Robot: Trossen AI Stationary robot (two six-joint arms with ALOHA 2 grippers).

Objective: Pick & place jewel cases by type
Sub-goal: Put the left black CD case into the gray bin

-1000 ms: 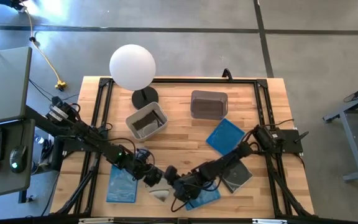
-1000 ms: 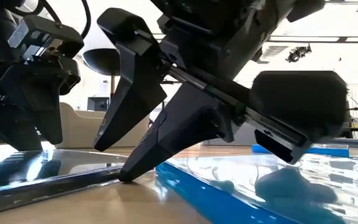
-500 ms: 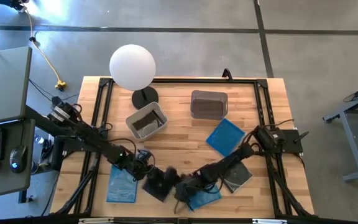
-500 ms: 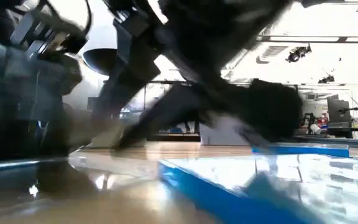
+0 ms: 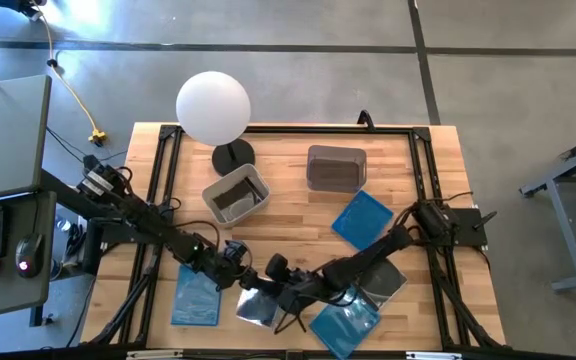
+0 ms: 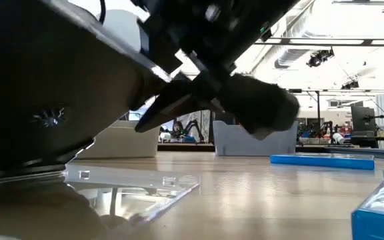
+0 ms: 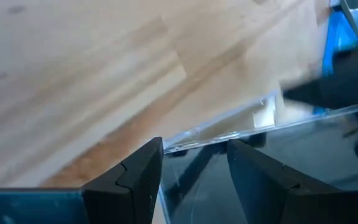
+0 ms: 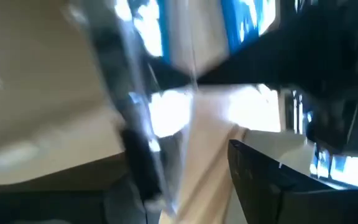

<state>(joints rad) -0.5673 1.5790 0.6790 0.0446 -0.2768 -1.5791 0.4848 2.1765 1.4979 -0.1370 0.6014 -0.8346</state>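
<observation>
Handling clear jewel case [image 5: 258, 305] at near table [image 5: 288, 215] edge w/ left gripper [image 5: 240, 283] open at rim | right gripper [image 5: 280, 288] beside it, fingers unclear | risk: thin rim, case could slip/twist.

I'm looking down at two dark, near-black jointed arms, both built of slim matte links with chunkier blocks at the joints. The left arm [image 5: 133, 215] carries a bundle of cables and pale metal fittings near its base. The right arm [image 5: 388, 250] grows from a boxy black base with cables trailing off it. On my left wrist feed, the fingers [image 7: 129, 180] are dark, angular, faceted wedges.
</observation>
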